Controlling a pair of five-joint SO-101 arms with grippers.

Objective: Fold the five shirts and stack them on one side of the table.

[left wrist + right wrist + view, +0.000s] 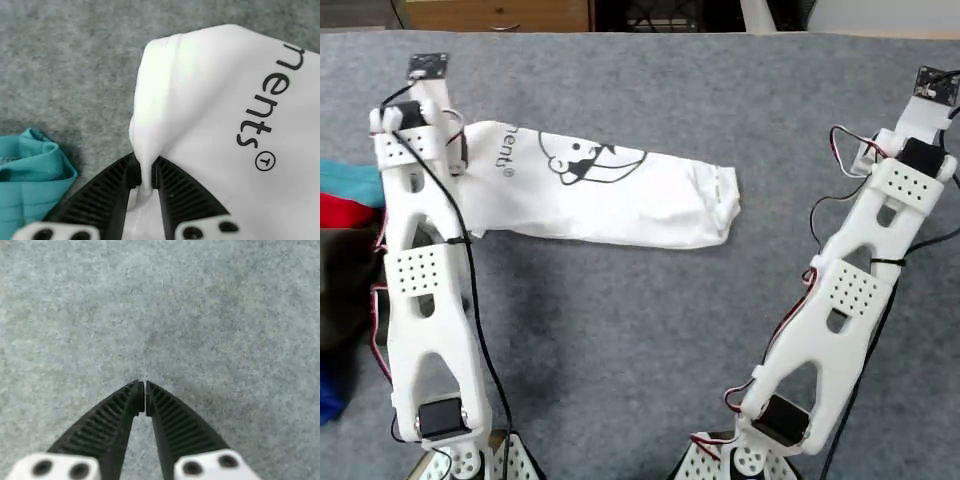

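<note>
A: so which step is this? At the far left edge of the high view there's a heap of shirts (348, 185): teal on top, red under it, then something dark and a bit of blue lower down. Finished stack or the waiting pile? honestly can't tell.

B: I'd guess we're mid-fold on the white shirt (610, 195). In the upper left of the high view, the left gripper (145, 172) has its fingers pinched tight on a bunched edge of the white fabric. The teal shirt (30, 170) sits near it, lower left in the wrist view.

A: and the shirt itself?

B: It's folded into a long narrow band lying across the upper middle of the grey table (620, 360). It runs from the left gripper toward centre-right, tilted a little downward. Black cartoon print and some lettering face up, and the right end is a bit crumpled.

A: next move?

B: my read: carry the pinched end over onto the far end to halve the band, keeping it low so the layers don't slide. Looks like thin cloth, so it'll probably sag and drag.

A: right arm?

B: the right gripper (145, 390) hangs over bare table at the upper right, well apart from the shirt, fingers together on nothing. It could pin the free end.
</note>
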